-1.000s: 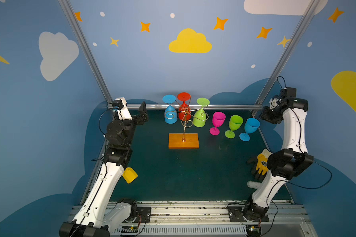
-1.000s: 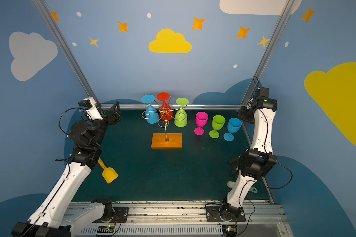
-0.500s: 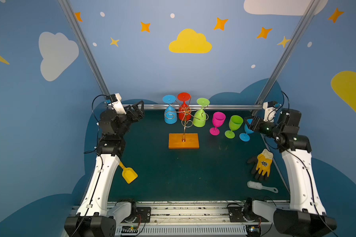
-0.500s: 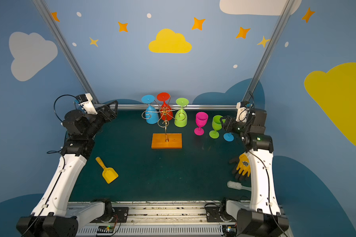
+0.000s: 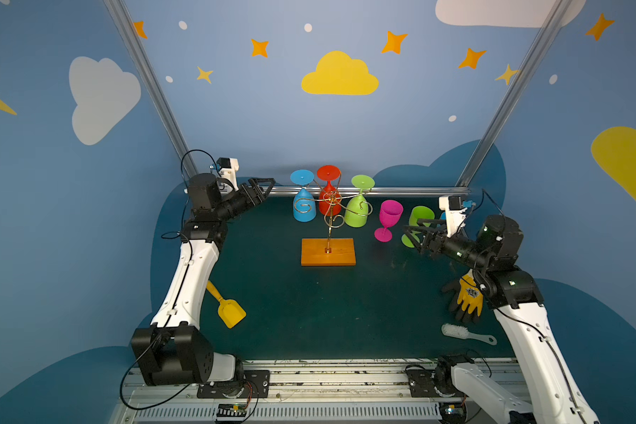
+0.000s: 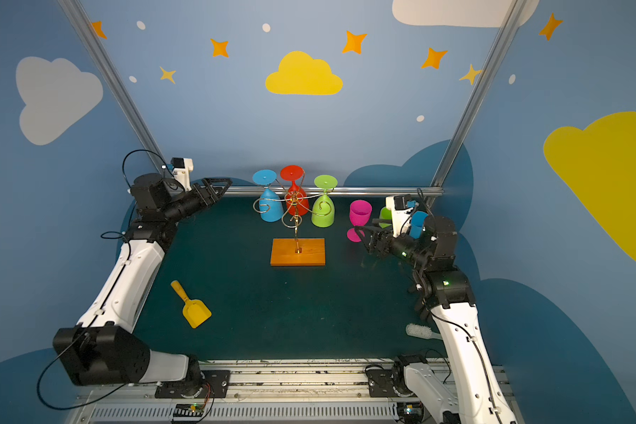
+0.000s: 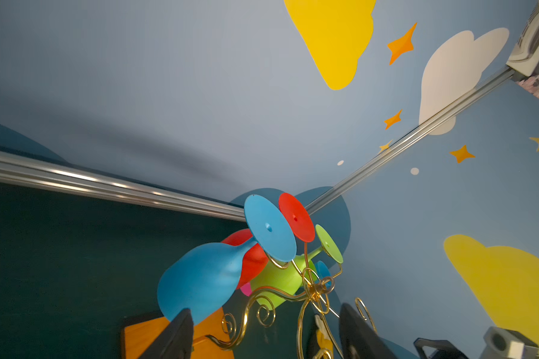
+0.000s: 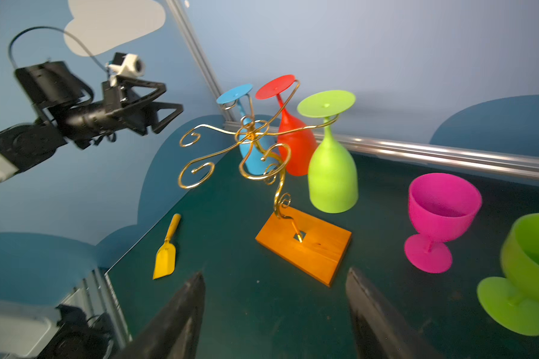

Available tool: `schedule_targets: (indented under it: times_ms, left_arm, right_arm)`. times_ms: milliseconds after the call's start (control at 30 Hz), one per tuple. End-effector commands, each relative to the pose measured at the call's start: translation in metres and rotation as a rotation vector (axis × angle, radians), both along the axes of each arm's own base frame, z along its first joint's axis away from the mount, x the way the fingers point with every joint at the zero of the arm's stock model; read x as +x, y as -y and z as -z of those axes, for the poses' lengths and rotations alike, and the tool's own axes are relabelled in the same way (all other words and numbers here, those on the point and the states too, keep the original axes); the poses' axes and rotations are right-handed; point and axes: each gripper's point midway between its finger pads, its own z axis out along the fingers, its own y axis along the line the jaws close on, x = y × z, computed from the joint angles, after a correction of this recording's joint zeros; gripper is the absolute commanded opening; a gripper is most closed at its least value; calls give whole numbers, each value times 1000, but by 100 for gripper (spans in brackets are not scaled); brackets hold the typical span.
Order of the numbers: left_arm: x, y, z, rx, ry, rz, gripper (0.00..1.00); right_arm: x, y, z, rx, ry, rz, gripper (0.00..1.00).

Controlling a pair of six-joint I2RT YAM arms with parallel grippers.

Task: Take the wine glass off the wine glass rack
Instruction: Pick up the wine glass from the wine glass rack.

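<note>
Right gripper (image 5: 412, 236) swung in, right of wine glass rack (image 5: 327, 253) | left gripper (image 5: 268, 187) left of it (both gaping, empty)

Dark green tabletop (image 5: 309, 323) carries wine glass rack (image 5: 328, 252) (on wooden base), pink wine glass (image 5: 389, 218), upright green wine glass (image 5: 421, 219), blue wine glass (image 6: 417, 224), yellow scoop (image 5: 229, 310), glove (image 5: 469, 299), brush (image 5: 464, 333).

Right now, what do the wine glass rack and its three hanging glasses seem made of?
Wine glass rack: thin wire, probably metal, glossy gold with glints; wooden base, orange-brown, seemingly varnished, faint grain. Blue glass, red glass, green glass: likely plastic, opaque and matte.
</note>
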Motion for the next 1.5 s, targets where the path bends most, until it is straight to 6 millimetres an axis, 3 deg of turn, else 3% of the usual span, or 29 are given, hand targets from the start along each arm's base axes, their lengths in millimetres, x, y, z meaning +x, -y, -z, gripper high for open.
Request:
schedule_targets:
  times_ms: [0,233,667,1033,1467]
  left_arm:
    - [4,12,-4,-51,-6,97,69]
    - [29,29,7,-107,-42,164,62]
    - [68,47,12,-117,-69,163,58]
    - [85,66,17,-96,-91,191,48]
    - [84,68,10,-95,-87,203,33]
  right_arm:
    - [-16,-19,-1,-15,61,-99,72]
    - [-37,-49,12,-50,72,-237,73]
    - [-52,-83,32,-67,50,-349,73]
    - [-59,-93,36,-80,47,-375,73]
    - [-59,-94,38,-85,43,-366,73]
